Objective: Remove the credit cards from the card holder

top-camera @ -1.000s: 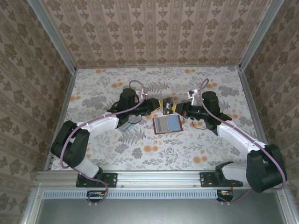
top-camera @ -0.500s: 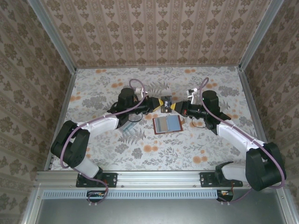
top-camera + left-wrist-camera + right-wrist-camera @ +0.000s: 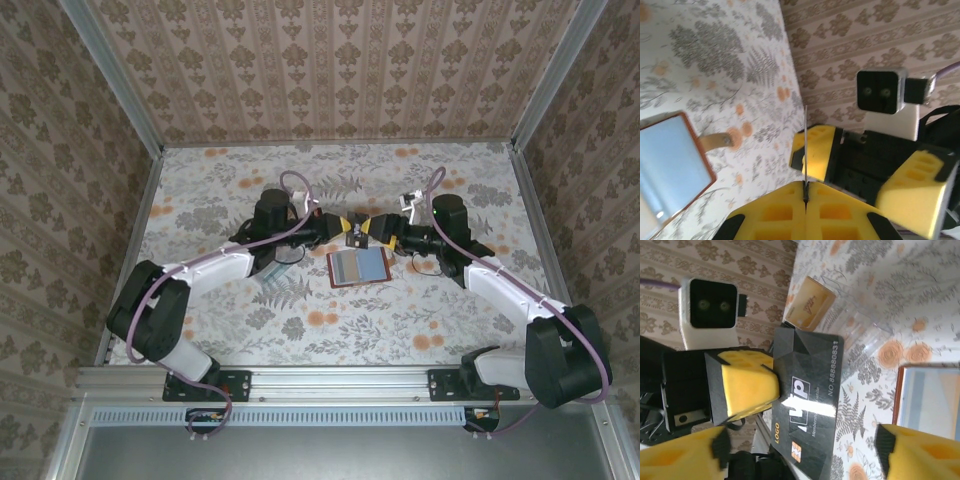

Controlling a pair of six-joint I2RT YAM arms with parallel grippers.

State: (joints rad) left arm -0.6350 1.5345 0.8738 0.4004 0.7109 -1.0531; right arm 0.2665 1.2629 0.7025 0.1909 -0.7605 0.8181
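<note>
Soft even light, blurred wrist close-ups

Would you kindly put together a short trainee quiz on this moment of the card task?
1. True or false: the card holder lies open on the table.
2. What holds the black card? A the left gripper; B the card holder; C the table.
3. Fill in: the jaws of the right gripper stand ____.
Key: 1 true; 2 A; 3 open.
</note>
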